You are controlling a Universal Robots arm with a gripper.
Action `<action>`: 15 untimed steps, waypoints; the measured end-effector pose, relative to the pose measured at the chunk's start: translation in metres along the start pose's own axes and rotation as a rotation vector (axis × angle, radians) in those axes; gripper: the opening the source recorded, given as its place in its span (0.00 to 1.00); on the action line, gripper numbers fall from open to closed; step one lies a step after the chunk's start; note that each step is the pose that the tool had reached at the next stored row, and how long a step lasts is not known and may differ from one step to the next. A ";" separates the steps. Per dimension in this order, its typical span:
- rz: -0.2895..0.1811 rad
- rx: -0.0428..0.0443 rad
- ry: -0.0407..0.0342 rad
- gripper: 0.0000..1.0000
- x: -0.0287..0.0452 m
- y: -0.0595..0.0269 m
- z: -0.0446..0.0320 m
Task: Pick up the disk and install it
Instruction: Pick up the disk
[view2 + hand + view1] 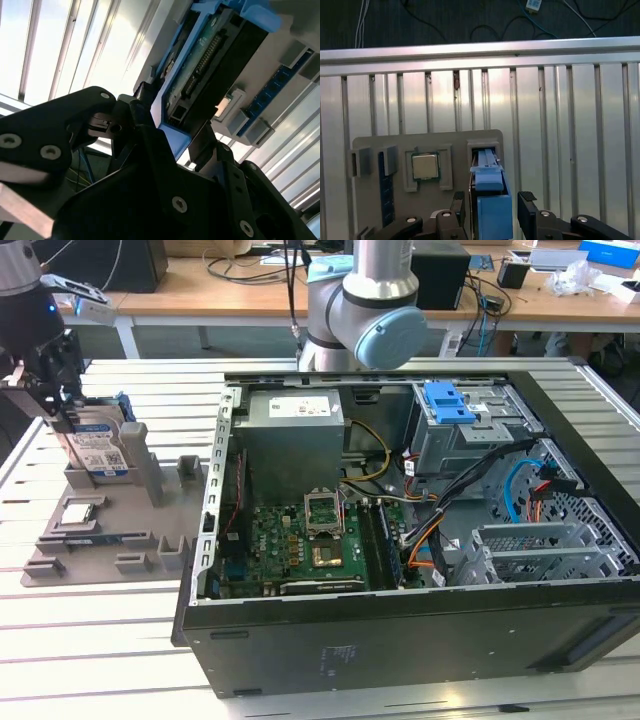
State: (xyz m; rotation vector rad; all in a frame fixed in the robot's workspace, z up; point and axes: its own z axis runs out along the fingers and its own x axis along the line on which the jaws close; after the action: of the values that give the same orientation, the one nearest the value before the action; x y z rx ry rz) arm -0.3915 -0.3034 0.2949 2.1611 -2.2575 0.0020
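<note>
The disk (100, 452) stands on edge in a slot of the grey holder tray (95, 540), likely so its flat faces are offered to the gripper (60, 400) above the tray. The jaws straddle the disk, though I cannot tell whether they pinch it.

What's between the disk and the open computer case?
In the exterior view, grey upright posts of the holder tray stand between the disk and the computer case; past the tray's edge, only a strip of slatted table.
</note>
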 end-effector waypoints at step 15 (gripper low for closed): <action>-0.002 0.0002 0.0008 0.53 -0.0001 0.0007 0.0073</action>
State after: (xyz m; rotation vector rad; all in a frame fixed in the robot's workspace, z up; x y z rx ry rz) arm -0.3923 -0.3034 0.2876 2.1627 -2.2553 0.0030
